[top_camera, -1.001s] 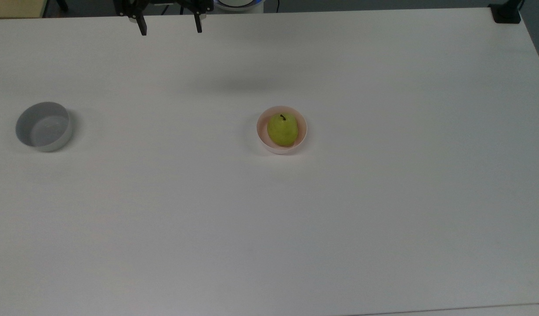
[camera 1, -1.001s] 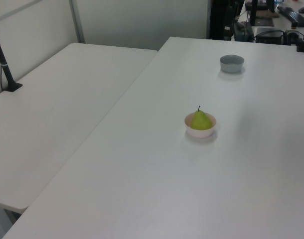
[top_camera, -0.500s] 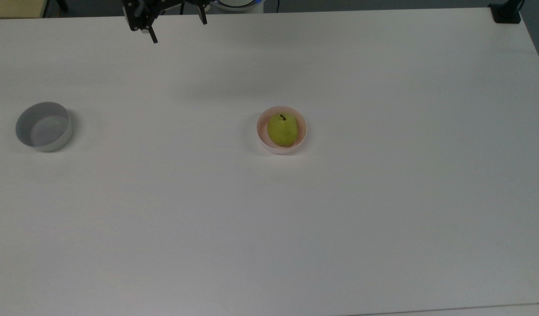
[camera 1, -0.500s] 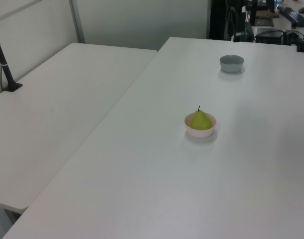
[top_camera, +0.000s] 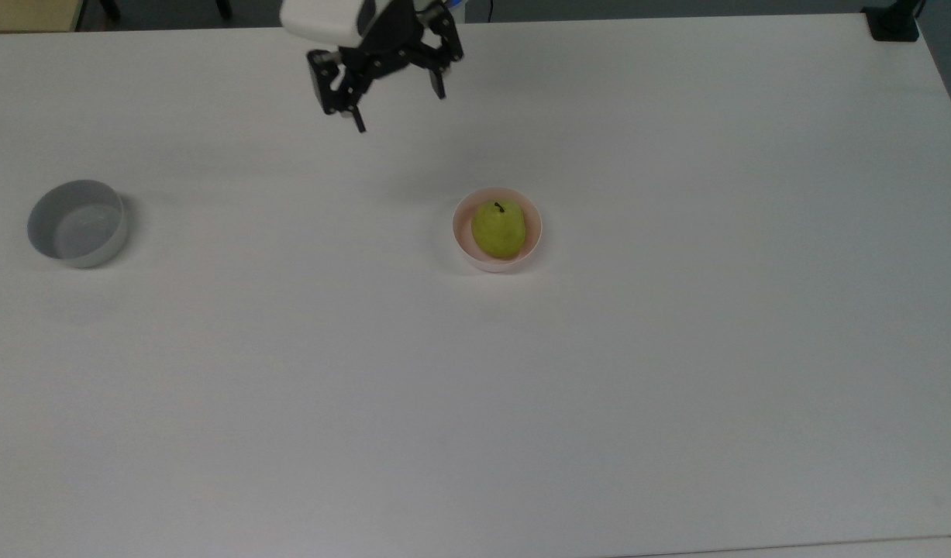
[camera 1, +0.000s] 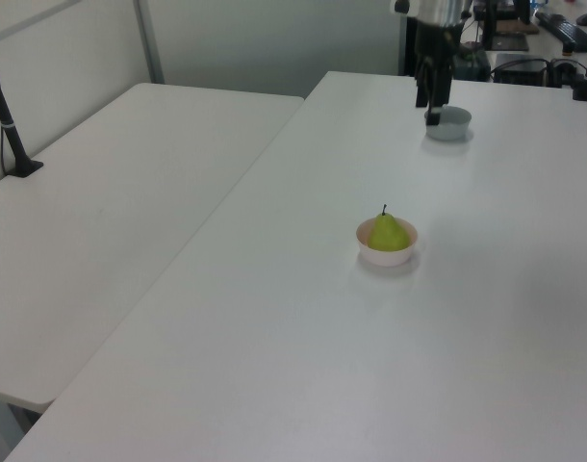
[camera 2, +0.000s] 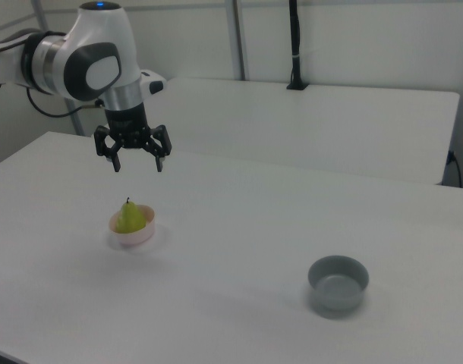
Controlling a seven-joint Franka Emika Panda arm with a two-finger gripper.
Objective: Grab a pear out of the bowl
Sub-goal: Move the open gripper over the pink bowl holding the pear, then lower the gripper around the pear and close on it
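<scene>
I see my gripper (top_camera: 397,108) hanging above the white table (top_camera: 677,372), fingers spread wide with nothing between them, at about 10 o'clock from the pale pink bowl (top_camera: 497,260) in the top view. The yellow-green pear (top_camera: 498,229) sits in that bowl, stem up. A grey bowl (top_camera: 77,223) stands well apart.

Top view: looks steeply down on the white table (top_camera: 599,403) from above, the arm's side along the upper edge. Left view: stands lower, off one short end, and faces along the table's length past the pink bowl (camera 1: 387,252) to the grey bowl (camera 1: 447,122) at the far end. Right view: faces from the opposite end, with the grey bowl (camera 2: 338,282) nearest and the pink bowl (camera 2: 132,227) farther off. All three views share the tabletop, both bowls and the gripper (top_camera: 397,101).
</scene>
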